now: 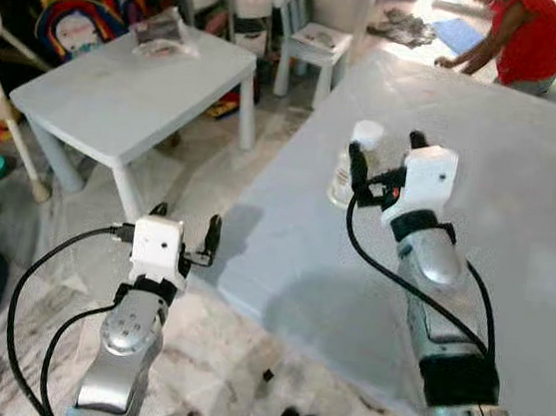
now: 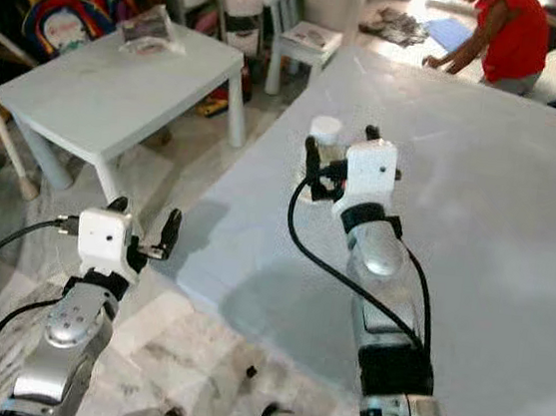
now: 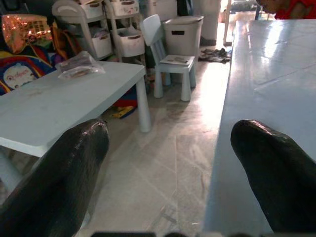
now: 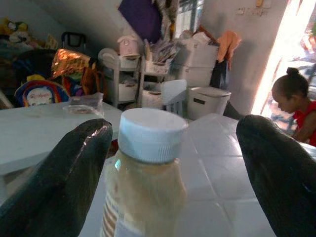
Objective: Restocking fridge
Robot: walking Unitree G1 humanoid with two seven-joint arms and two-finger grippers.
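**Cluttered playroom, bottle between open fingers**

Pale grey tabletop (image 1: pixel 520 196) spreads under the robot's right arm, with a small white children's table (image 1: pixel 120 100) and chair (image 1: pixel 314 50) on the marble floor beyond the left arm. A person in a red top (image 1: pixel 523 40) leans at the far edge. The right gripper (image 1: pixel 384 158) hovers over the tabletop, fingers spread, a white-capped bottle (image 4: pixel 143 173) upright between them, untouched. The left gripper (image 1: pixel 185 228), fingers apart and empty, hangs just off the tabletop's near corner.
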